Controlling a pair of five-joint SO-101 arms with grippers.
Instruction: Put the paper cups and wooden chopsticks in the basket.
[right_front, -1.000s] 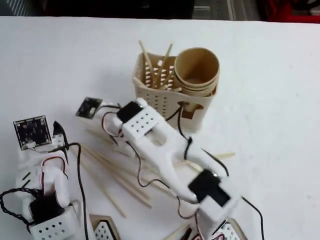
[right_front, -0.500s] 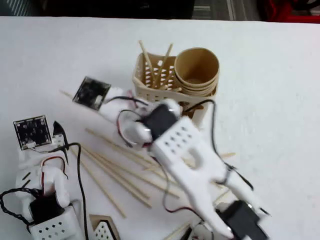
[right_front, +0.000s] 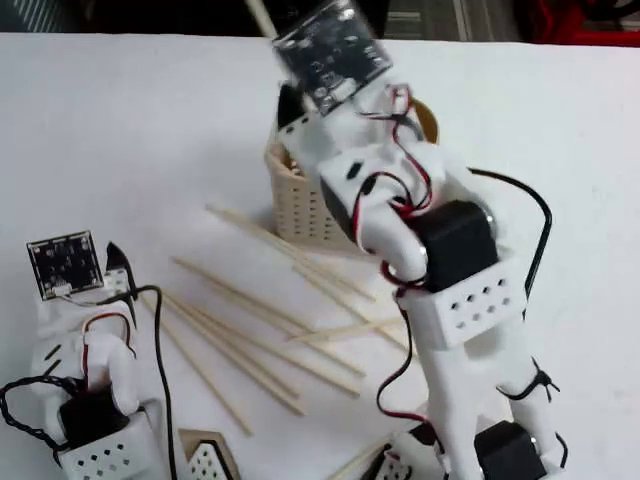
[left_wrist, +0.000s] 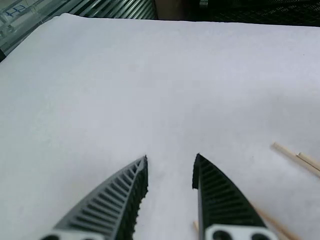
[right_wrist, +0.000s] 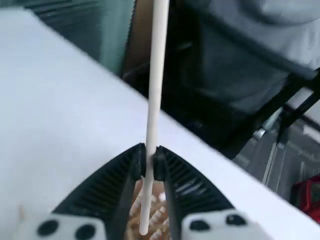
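I'm seeing white printed shells covering the left arm (right_front: 112, 372) and right arm (right_front: 470, 300), with perforated housings and black servo blocks showing. Red, black and white cables are looping along both, and the left gripper (left_wrist: 171, 157) is showing dark ribbed fingers (left_wrist: 122, 200).

A robotics lab or hobby workshop, judged from the hardware on show.

A plain white tabletop (right_front: 560, 150) is seen carrying two arms of white printed plastic, the right arm (right_front: 460, 290) at 5 o'clock and the left arm (right_front: 95, 400) at 8 o'clock in the high view. Their circuit boards (right_front: 330, 50), loose wires (right_front: 158, 340) and motors are left uncovered. The left tool (left_wrist: 171, 159) is made of black ribbed plastic. Beyond the far edge, a slatted metal grille (right_front: 25, 15) is shown at 11 o'clock and something red (right_front: 585, 20) at 1 o'clock. Dark furniture (right_wrist: 225, 65) on a black frame is seen in the right wrist view.
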